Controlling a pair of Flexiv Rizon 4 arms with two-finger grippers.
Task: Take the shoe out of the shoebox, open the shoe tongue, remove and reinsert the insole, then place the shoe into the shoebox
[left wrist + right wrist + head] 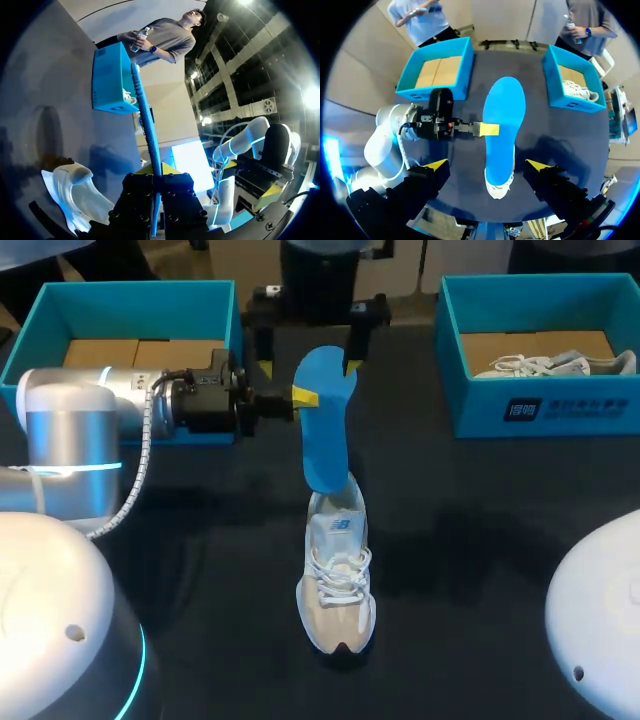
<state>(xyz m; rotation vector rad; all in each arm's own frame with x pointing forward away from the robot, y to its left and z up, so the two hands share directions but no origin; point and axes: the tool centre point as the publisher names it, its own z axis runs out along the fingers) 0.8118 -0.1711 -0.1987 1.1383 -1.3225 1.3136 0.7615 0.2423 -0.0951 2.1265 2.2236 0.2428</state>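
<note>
Shoe (337, 580): pale grey/white sneaker, upright on dark table (480, 540), centre, outside both boxes; small logo on tongue.
Insole (325, 420): blue, held in the air above shoe.
L gripper (305, 397): fingers pinch insole edge.
R gripper (486, 165): over insole, fingers spread, empty.
L shoebox (130, 300): teal, cardboard inside.
R shoebox (540, 410): holds 2nd sneaker (560, 365); front label, print unreadable.

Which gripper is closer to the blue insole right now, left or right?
Left. The left gripper is shut on the blue insole at its edge; the right gripper hangs open above it, not touching.
</note>
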